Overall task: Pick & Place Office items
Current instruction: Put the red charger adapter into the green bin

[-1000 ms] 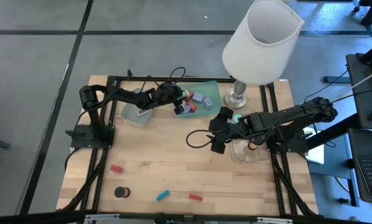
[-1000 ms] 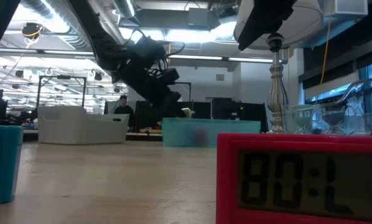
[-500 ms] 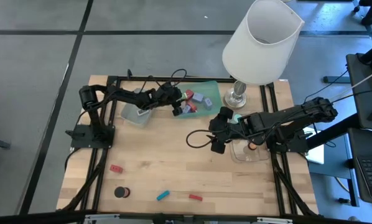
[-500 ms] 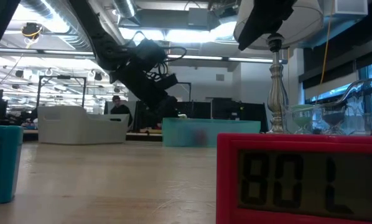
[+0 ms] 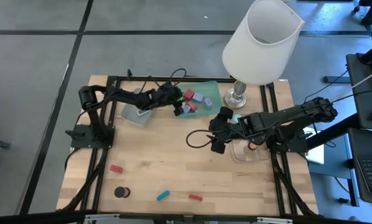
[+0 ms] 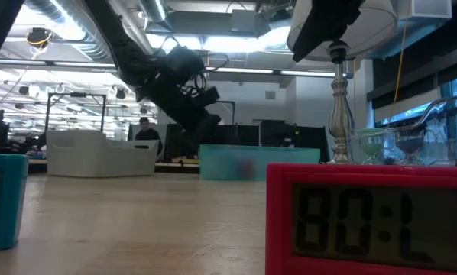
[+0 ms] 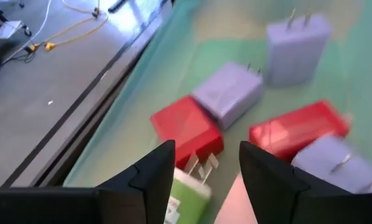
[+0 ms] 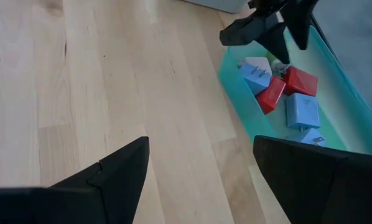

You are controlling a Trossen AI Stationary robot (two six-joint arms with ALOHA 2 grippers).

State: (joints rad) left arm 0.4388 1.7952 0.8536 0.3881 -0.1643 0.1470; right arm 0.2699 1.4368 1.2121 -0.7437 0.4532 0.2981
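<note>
Going left to right in the high view: low in the frame, four office items lie loose on the table [image 5: 173,168], namely a red block [image 5: 116,168], a black cylinder [image 5: 120,192], a teal bar [image 5: 163,195] and a red bar [image 5: 195,197]. Upper middle, my left gripper [image 5: 176,106] hangs over the left end of the green tray [image 5: 211,87]. Its fingers [image 7: 150,177] stand apart with nothing between them. Red and lavender plug blocks [image 7: 228,94] lie heaped in the tray just below.

The risk, as I judge it: my open fingers sit close above the heap, so a careless pull-out could snag a prong and drag a piece over the rim.

Right of centre, my right gripper [image 5: 218,132] waits beside the clear tray [image 5: 248,152], its fingers wide apart and empty
</note>
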